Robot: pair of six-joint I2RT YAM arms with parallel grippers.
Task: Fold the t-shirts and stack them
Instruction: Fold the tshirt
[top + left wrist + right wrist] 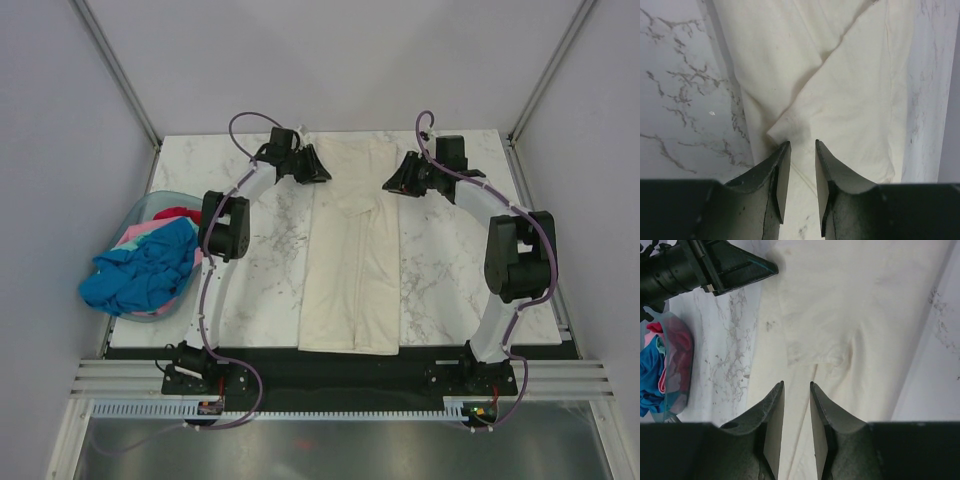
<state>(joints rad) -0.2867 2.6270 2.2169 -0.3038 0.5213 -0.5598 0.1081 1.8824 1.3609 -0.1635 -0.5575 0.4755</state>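
The cream-white t-shirt (352, 250) lies in the middle of the marble table (260, 260), folded lengthwise into a long narrow strip that runs from the far side to the near edge. The left gripper (322, 174) hangs just beside its far left part and the right gripper (390, 184) beside its far right part, each with the jaws a little apart and nothing between them. The other t-shirts (140, 275), blue, pink and red, are heaped in the basket (137, 208) at the table's left edge.

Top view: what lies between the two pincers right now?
Only the far end of the cream shirt lies between the left pincer and right pincer, shown in the top view.
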